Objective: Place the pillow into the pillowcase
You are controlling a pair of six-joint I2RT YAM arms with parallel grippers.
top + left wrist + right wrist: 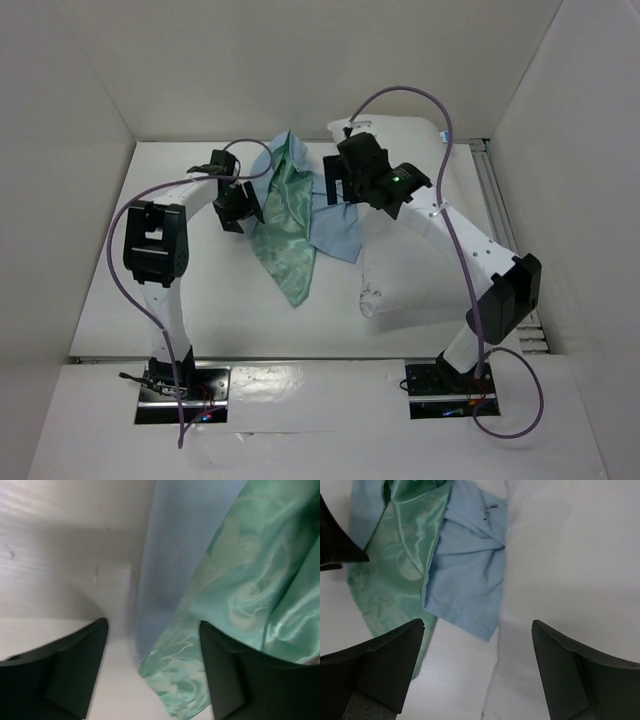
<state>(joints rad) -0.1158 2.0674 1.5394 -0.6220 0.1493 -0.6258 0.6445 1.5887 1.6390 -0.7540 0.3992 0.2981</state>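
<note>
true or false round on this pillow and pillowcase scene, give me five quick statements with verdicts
1. The pillow is already inside the pillowcase. False: the pillow lies wholly outside the pillowcase.
2. The left gripper is open. True.
3. The right gripper is shut on the pillow. False: its fingers stand apart and hold nothing.
4. The pillowcase shows a green face and a light blue face. True.
5. In the top view, the pillowcase lies to the right of the pillow. False: it lies to the pillow's left.
</note>
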